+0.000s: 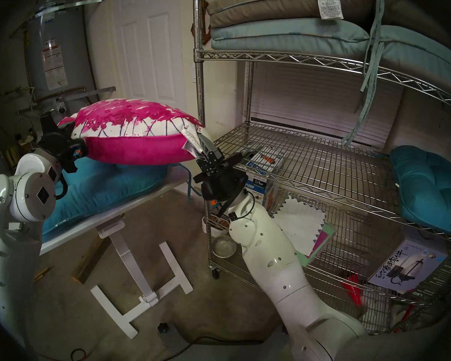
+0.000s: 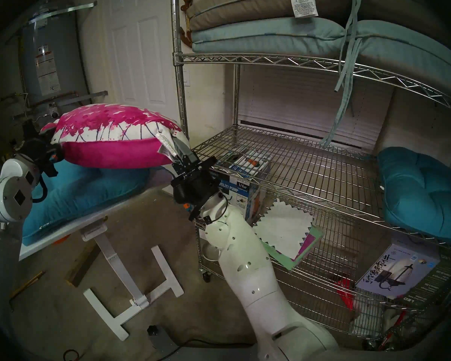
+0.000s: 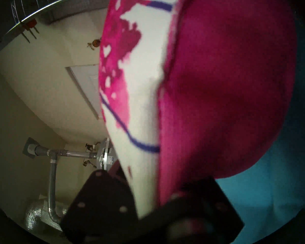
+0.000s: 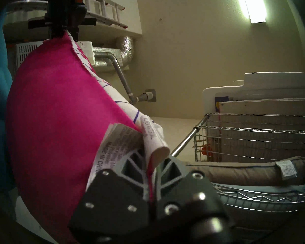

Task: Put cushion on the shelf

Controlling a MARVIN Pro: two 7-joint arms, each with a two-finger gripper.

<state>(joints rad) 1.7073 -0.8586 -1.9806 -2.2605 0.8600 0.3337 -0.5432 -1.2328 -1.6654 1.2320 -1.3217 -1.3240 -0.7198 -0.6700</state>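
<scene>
The cushion (image 1: 133, 133), plump and held level at left of centre in the head view, hangs above the teal seat cushion (image 1: 99, 191) that lies on the white tilting bench (image 1: 94, 222); its splashed white-and-magenta face is turned up and its solid magenta face down. The shelf (image 1: 297, 165), a chrome wire rack filling the right half of the frame, stands just beside the cushion's right corner, and its middle tier is bare at the near left end, with another teal cushion (image 1: 432, 188) at its far right. Taupe and pale-blue pads (image 1: 284, 27) are stacked on the tier above, at upper centre. The left end effector (image 1: 74, 141), at the frame's left edge, is clamped on the cushion's left corner. The right end effector (image 1: 205, 144), at centre, pinches the right corner by the white care tag (image 4: 120, 143), its grey fingers (image 4: 130, 168) closed on the fabric in the wrist view.
</scene>
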